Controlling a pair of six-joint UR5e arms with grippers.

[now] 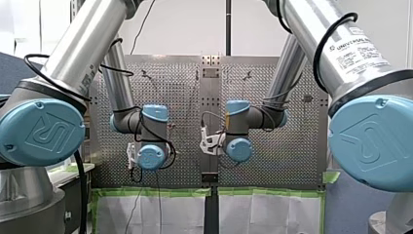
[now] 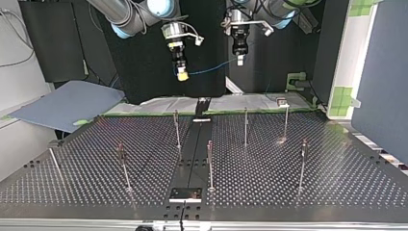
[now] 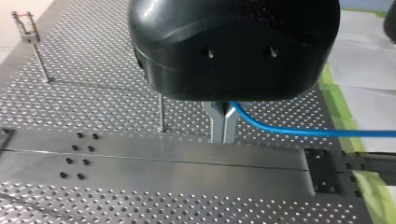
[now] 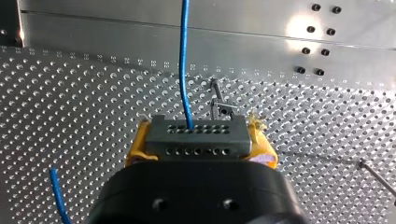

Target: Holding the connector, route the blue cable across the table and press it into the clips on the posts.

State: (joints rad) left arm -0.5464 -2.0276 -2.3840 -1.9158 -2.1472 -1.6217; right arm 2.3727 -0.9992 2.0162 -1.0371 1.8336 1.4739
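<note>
Plainly, the routing is only just getting under way: no stretch of the blue cable (image 2: pixel 211 69) is sitting in any of the clips (image 3: pixel 24 28) atop the posts (image 2: pixel 210 161). The cable is hanging in the air well above the perforated table (image 2: pixel 288 192), touching nothing on it. My right gripper (image 2: pixel 182 73) is clamping the grey connector (image 4: pixel 195 136) between its yellow pads (image 4: pixel 136 151), so the holding part is being met. My left gripper (image 3: pixel 223 123) is pinching the cable itself between its closed metal fingers, a little way along from the connector. Everything else is waiting to be done, by my judgement: bringing the line down to post height, laying it across, and pressing it into each clip. In the top view the span between the two grippers is running nearly level across the picture, rising slightly toward my left gripper. In the right wrist view the connector is lying crosswise between the pads, its holed face pointing ahead of the gripper toward the table, with the cable leaving that face straight outward.
</note>
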